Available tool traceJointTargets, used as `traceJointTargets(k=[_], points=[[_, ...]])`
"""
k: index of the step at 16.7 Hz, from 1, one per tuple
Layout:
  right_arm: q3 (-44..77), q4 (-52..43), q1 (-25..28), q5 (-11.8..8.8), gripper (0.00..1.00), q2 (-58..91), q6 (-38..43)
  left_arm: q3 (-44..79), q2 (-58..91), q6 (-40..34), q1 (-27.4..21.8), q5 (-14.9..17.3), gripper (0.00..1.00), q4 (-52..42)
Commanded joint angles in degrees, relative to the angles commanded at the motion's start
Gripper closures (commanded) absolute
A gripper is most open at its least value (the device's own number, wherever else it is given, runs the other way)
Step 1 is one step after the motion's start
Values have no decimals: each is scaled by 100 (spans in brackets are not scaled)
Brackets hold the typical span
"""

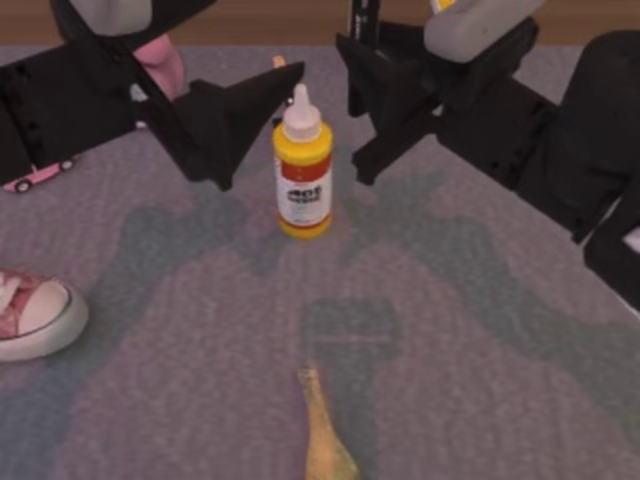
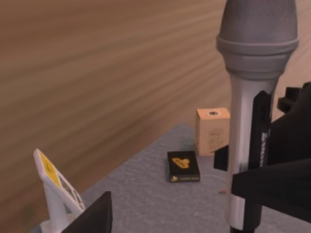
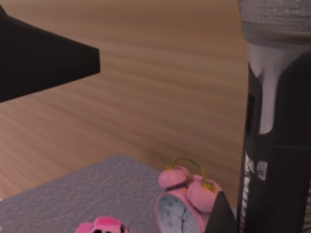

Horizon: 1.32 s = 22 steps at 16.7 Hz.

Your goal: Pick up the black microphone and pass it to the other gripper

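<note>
Holding the black microphone (image 2: 255, 73) upright in the right end effector (image 2: 250, 182), clamped on the dark body well below the grey mesh head. Raised above the worktop (image 1: 480, 380), close to its far edge, with wooden floor beyond.

Facing it with the left end effector (image 1: 262, 127), wedge fingers spread apart, nothing between them, not touching the microphone. Only a narrow gap left between the two end effectors.

Below that gap, a yellow bottle (image 1: 302, 165) standing upright with its white cap just beside the left end effector's fingertip: little room to dip there.

Behind the left end effector, a pink alarm clock (image 3: 187, 204); out to its side, a pink toy car (image 1: 35, 178). Beyond the right end effector, near the far edge, an orange box (image 2: 212, 131) standing and a flat black box (image 2: 183, 166) lying just beside it.

Well clear of both end effectors, on the near side of the bottle, a wide bare stretch of grey worktop. At its left edge a white-and-pink shoe (image 1: 35, 315); at the near edge a yellowish tapered object (image 1: 325, 445), cut off, too little in view to name.
</note>
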Motion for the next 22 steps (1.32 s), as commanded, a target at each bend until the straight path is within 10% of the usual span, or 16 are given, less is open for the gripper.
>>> traceJointTargets(k=[19, 22], points=[[0, 0, 0, 0, 100, 0, 0, 1510, 1989, -36, -1076, -1044, 0, 514], [0, 0, 0, 0, 100, 0, 0, 1510, 1989, -36, -1076, -1044, 23, 514]])
